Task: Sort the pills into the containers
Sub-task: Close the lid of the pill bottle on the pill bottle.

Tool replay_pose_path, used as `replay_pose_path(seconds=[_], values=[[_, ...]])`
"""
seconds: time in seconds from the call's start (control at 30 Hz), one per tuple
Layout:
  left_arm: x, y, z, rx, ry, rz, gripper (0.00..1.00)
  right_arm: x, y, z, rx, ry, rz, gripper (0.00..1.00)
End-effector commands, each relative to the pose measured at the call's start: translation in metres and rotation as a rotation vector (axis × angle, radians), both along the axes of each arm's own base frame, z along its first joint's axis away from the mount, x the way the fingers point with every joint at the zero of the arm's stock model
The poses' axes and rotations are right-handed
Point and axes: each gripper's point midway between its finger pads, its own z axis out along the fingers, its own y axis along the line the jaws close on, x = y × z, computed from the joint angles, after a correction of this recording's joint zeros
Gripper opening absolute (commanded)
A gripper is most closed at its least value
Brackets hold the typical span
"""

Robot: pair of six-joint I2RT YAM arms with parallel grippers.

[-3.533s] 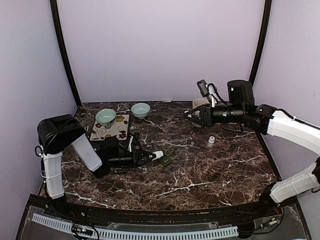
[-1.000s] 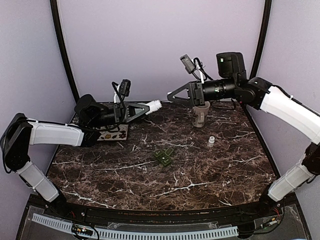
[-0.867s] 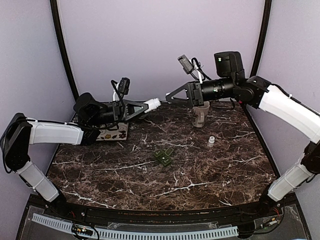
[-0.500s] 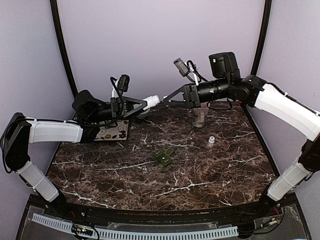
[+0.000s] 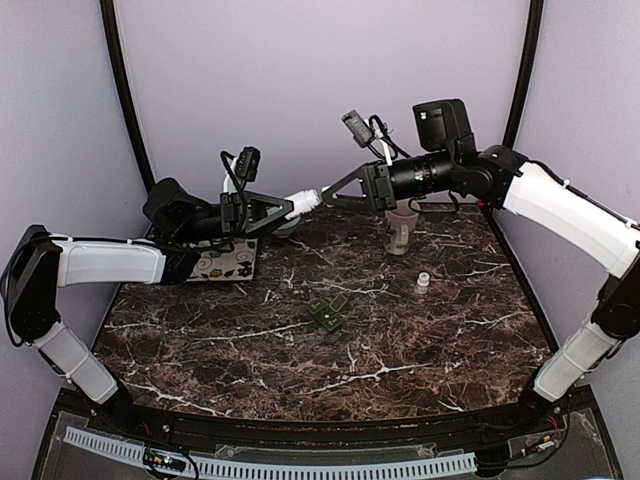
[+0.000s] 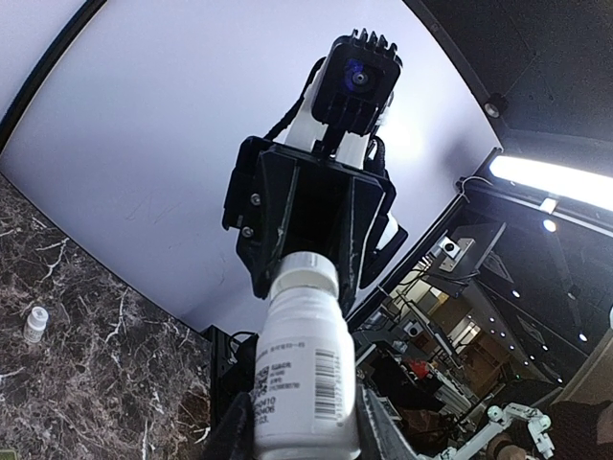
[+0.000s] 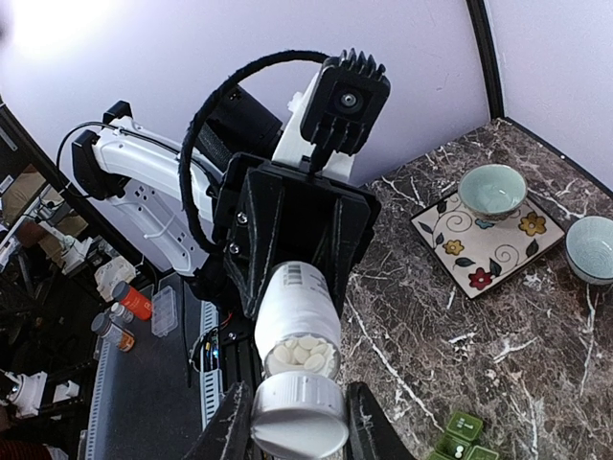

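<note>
From above, both arms are hanging raised over the tabletop, meeting in mid-air near the back wall. The left jaws are clamping a white pill bottle by its body and pointing it at the right jaws, which are gripping its white cap. The dark green containers are lying below on the middle of the tabletop, apart from both arms. A cream mug is standing further back and a small white vial is sitting off to the right. Through the left wrist camera, the bottle is filling the lower middle, barcode label facing us, squeezed between two fingers. Its cap is sitting inside the other arm's black jaws. Through the right wrist camera, the cap is being pinched on both sides and white pills are showing at the bottle's neck. I cannot tell whether the cap is off. The containers are peeking in at the bottom edge, well apart from two teal bowls and a flowered tile.
</note>
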Motion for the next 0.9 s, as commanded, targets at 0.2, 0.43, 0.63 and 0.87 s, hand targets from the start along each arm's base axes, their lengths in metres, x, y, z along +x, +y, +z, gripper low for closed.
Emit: replay_pose_path(seconds=[0.2, 0.43, 0.63, 0.87], values=[[-0.0027, 0.0003, 0.0205, -0.032, -0.068, -0.023, 0.0, -0.002, 0.0094, 0.0123, 0.038, -0.032, 0.044, 0.0], [-0.0012, -0.0012, 0.0186, -0.029, -0.064, -0.029, 0.0, -0.0018, 0.0103, 0.0142, 0.046, -0.033, 0.049, 0.0], [-0.0004, -0.002, 0.0164, -0.029, -0.059, -0.033, 0.0, -0.0018, 0.0107, 0.0169, 0.051, -0.038, 0.05, 0.0], [-0.0005, -0.0031, 0.016, -0.03, -0.054, -0.048, 0.0, -0.0018, 0.0108, 0.0217, 0.06, -0.049, 0.051, 0.0]])
